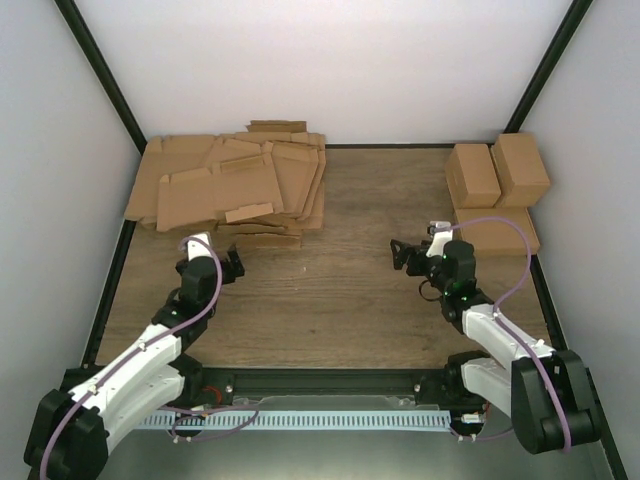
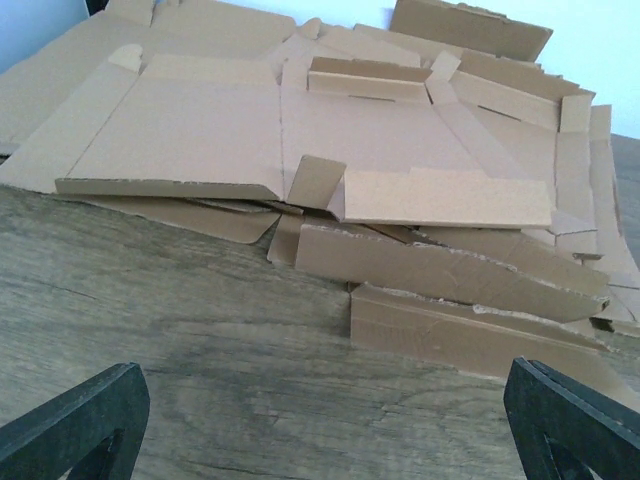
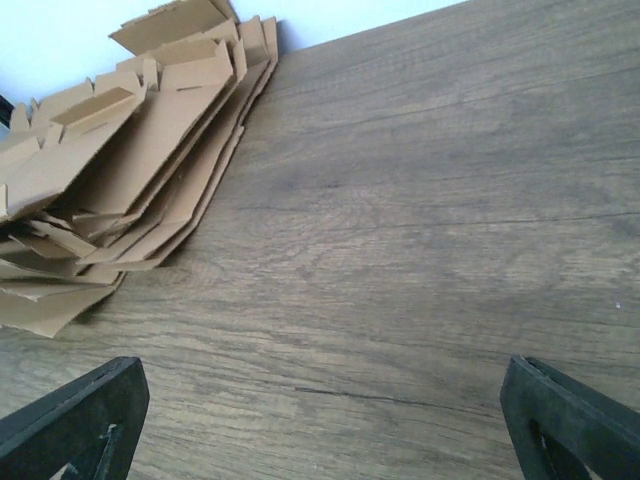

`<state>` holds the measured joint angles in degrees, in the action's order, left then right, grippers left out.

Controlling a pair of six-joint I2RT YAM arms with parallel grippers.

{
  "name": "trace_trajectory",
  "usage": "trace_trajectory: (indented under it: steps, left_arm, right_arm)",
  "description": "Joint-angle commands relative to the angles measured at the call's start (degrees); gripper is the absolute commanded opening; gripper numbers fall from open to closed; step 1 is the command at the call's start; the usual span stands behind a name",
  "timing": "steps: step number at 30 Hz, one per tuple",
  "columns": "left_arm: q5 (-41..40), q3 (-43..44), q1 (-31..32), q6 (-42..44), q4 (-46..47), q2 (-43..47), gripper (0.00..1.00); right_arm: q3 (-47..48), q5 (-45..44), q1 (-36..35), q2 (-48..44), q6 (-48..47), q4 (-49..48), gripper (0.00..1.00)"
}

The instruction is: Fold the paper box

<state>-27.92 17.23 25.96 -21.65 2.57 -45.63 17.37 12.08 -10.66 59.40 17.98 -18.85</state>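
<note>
The paper box is still a flat cardboard sheet in the stack at the back left. A wide, shallow brown carton is on the table at the right, just in front of two taller cartons. It shows only in the top view. My right gripper is open and empty, left of the carton and pointing away from it over bare wood. My left gripper is open and empty, just short of the near edge of the stack of flat cardboard sheets. In the left wrist view the black fingertips frame bare wood in front of the sheets.
Two smaller, taller brown cartons stand side by side at the back right. The sheet stack also shows at the upper left of the right wrist view. White walls and black frame posts enclose the wooden table.
</note>
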Motion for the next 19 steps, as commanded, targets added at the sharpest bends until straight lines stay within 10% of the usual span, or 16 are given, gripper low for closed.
trace_trajectory:
  steps: [1,19]
  left_arm:
    - [0.46,0.12,-0.29,1.03,3.80,-0.18,1.00]
    - [1.39,0.99,-0.34,-0.72,3.97,-6.13,1.00]
  right_arm:
    - [-2.07,1.73,-0.51,-0.25,1.41,-6.16,1.00]
    - [-1.68,2.41,-0.51,-0.06,3.21,-5.15,1.00]
